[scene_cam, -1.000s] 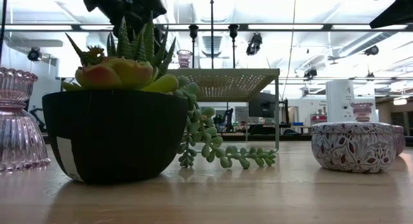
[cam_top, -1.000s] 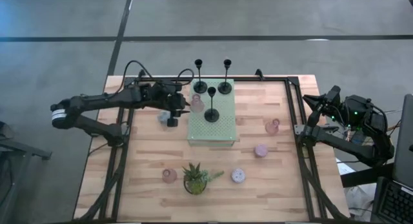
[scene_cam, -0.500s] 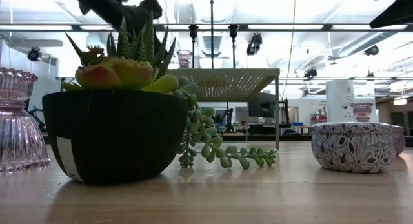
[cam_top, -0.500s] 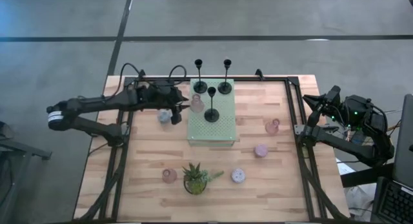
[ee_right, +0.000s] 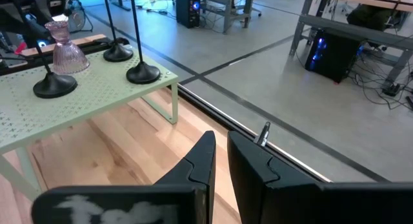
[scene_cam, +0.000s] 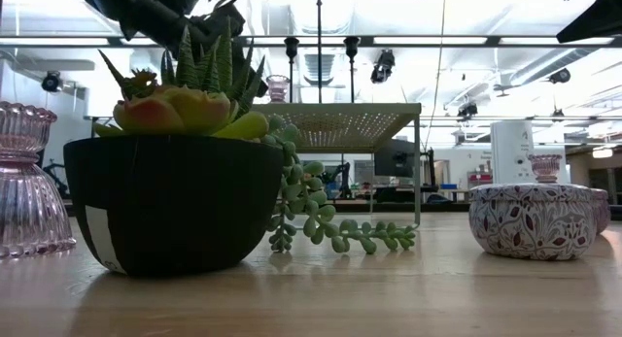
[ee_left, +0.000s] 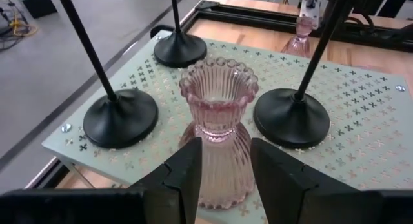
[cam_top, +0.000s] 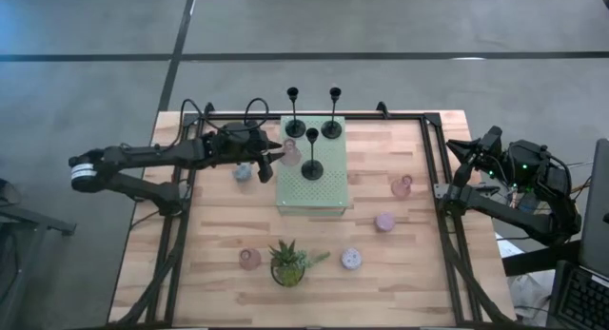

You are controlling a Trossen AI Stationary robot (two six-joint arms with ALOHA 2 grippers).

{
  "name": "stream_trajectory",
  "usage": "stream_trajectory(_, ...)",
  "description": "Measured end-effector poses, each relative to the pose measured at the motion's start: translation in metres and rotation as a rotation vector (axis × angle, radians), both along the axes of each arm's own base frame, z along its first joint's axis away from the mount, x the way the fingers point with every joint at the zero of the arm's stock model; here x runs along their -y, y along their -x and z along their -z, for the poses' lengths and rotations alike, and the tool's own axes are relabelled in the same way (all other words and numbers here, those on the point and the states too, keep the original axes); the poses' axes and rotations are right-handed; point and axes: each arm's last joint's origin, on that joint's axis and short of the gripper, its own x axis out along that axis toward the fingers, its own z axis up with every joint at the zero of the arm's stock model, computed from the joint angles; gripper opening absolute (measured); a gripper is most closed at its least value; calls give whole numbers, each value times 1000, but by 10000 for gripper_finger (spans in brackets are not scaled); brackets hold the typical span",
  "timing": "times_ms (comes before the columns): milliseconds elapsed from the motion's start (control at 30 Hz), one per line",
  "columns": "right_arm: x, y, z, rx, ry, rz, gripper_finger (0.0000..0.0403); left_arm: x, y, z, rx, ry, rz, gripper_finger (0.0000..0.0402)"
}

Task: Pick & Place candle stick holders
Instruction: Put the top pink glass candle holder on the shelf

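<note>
Three black candle stick holders [cam_top: 312, 157] stand on their disc bases on the pale green perforated stand [cam_top: 324, 192]. A pink ribbed glass holder [ee_left: 218, 127] stands upright among them, also seen from above [cam_top: 289, 153]. My left gripper [cam_top: 278, 156] reaches toward it from the table's left and is part open. A blue cup [cam_top: 245, 170] sits on the table beside that arm. Other pastel cups [cam_top: 402, 185] [cam_top: 383, 221] [cam_top: 352, 259] [cam_top: 249, 259] rest on the table. My right gripper [ee_right: 221, 153] is shut and empty, off the table's right edge. My left gripper has the pink holder's wide lower body [ee_left: 222, 175] just ahead of its two fingertips. The fingers come about level from the table's left. The holder stands upright with its base on the green stand.
A potted succulent [cam_top: 288, 262] stands at the near middle of the table and fills the low view [scene_cam: 175, 182]. A black frame [cam_top: 433, 159] runs along the table's edges. The black stems stand close around the pink holder.
My left arm's wrist has swung toward the table's far left, uncovering the blue cup, while its fingertips have stayed at the pink holder. The holder has kept its place on the stand.
</note>
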Motion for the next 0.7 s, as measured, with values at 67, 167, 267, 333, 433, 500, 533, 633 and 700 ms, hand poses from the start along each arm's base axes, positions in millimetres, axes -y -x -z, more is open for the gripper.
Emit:
stream_trajectory(67,0,0,0,0,0,0,34,0,0,0,-2,-9,4,136)
stream_trajectory(167,0,0,0,0,0,0,34,0,0,-1,4,-11,4,144)
stream_trajectory(267,0,0,0,0,0,0,34,0,-1,-3,34,-20,4,164)
stream_trajectory(333,0,0,0,0,0,0,34,0,-2,-4,38,-21,4,180)
stream_trajectory(433,0,0,0,0,0,0,34,0,-1,-3,30,-19,5,200)
stream_trajectory(500,0,0,0,0,0,0,34,0,-1,-3,26,-18,5,207)
stream_trajectory(533,0,0,0,0,0,0,34,0,-1,-2,25,-17,5,207)
stream_trajectory(633,0,0,0,0,0,0,34,0,-1,1,26,-20,6,207)
stream_trajectory(700,0,0,0,0,0,0,34,-1,-3,4,26,-20,6,206)
